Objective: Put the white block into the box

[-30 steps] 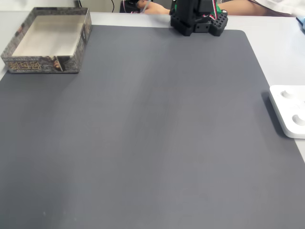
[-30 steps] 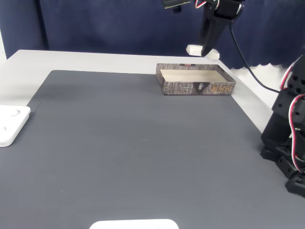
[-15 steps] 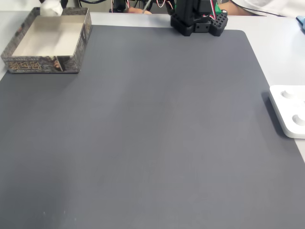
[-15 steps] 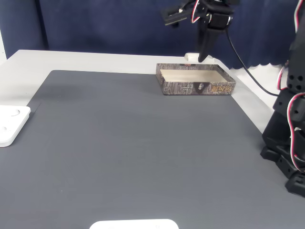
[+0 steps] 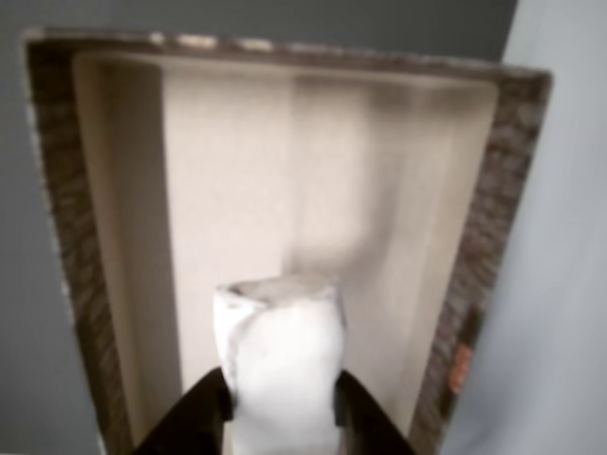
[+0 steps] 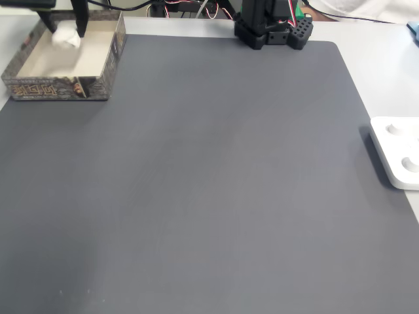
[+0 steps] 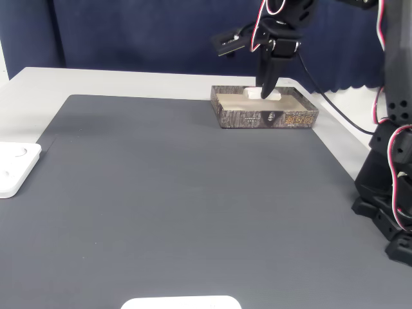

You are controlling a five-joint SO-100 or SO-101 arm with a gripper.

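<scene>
A dark mat [image 6: 216, 183] covers most of my bench [image 7: 129, 80]; at its far corner sits the box [image 7: 265, 117], open at the top; my tool [image 5: 280, 403] hangs over the box's inside, its two fingers closed on the white block [image 5: 280, 360], which I hold above the pale floor, low between the walls in a fixed view [image 6: 65, 36]; I judge the carrying done; what is left is to let go and draw the tool clear.
</scene>
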